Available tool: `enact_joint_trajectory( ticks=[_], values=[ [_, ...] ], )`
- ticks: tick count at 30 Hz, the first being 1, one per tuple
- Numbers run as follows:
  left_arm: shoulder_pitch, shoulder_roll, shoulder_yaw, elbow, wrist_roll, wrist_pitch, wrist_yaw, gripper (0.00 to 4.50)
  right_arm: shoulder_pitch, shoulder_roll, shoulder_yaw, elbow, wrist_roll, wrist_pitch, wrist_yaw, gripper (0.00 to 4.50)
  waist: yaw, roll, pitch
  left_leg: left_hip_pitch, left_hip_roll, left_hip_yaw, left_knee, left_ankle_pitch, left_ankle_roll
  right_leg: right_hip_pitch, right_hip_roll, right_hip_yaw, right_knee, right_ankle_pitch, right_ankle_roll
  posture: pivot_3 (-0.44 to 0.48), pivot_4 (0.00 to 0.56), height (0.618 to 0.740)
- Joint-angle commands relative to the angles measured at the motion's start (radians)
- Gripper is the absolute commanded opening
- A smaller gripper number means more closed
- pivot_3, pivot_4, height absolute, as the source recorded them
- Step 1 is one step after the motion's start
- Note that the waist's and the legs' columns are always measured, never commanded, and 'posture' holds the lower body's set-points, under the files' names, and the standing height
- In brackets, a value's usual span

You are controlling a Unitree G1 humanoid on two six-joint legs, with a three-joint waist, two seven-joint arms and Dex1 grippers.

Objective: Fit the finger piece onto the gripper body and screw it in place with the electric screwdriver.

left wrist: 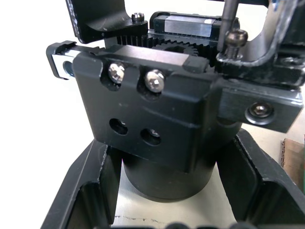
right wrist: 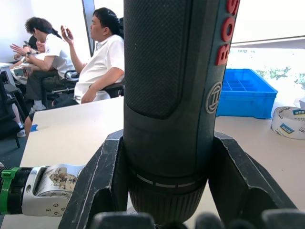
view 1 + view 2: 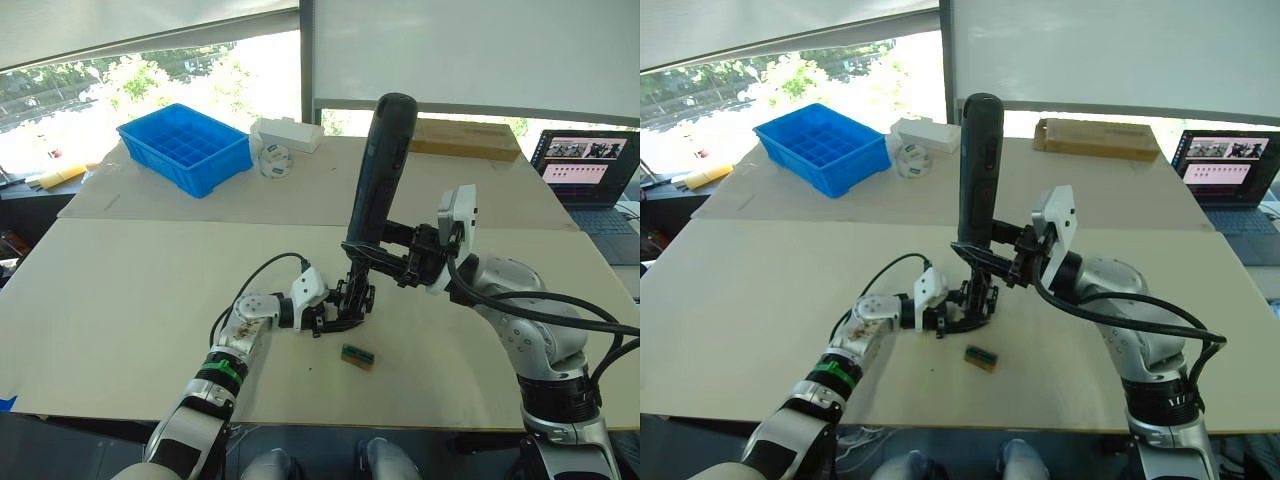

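Left tool (image 3: 335,312) clamps gripper body (image 1: 157,109); right tool (image 3: 385,258) clamps electric screwdriver (image 3: 380,170) upright. Risk: bit (image 1: 228,19) slipping off screw (image 1: 237,37), if tilted.

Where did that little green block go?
The little green block lies on the table near its front edge, just in front of the gripper body that the left gripper holds, between the robot's two arms.

Office or lab: open laptop (image 3: 588,170) far right, blue plastic compartment bin (image 3: 186,146) on beige worktop (image 3: 120,300), seated people (image 2: 102,57).
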Motion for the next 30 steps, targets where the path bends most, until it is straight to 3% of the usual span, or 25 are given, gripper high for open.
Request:
enact_joint_trajectory(
  ticks=[1,30],
  values=[
    [0.03,-0.005,-0.021,0.017,0.01,0.011,-0.011,2.36,-0.002,0.003,-0.009,-0.054,0.014,-0.018,0.003,1.92,0.0,0.0,0.0,0.0,0.0,0.0,0.0,0.0,0.0,0.0,0.0,0.0,0.0,0.0,0.0,0.0,0.15,0.74],
    [0.035,-0.005,-0.022,0.013,0.011,0.008,-0.013,2.36,-0.038,0.013,-0.086,-0.043,0.034,-0.072,0.039,1.92,0.0,0.0,0.0,0.0,0.0,0.0,0.0,0.0,0.0,0.0,0.0,0.0,0.0,0.0,0.0,0.0,0.15,0.74]
  ],
)
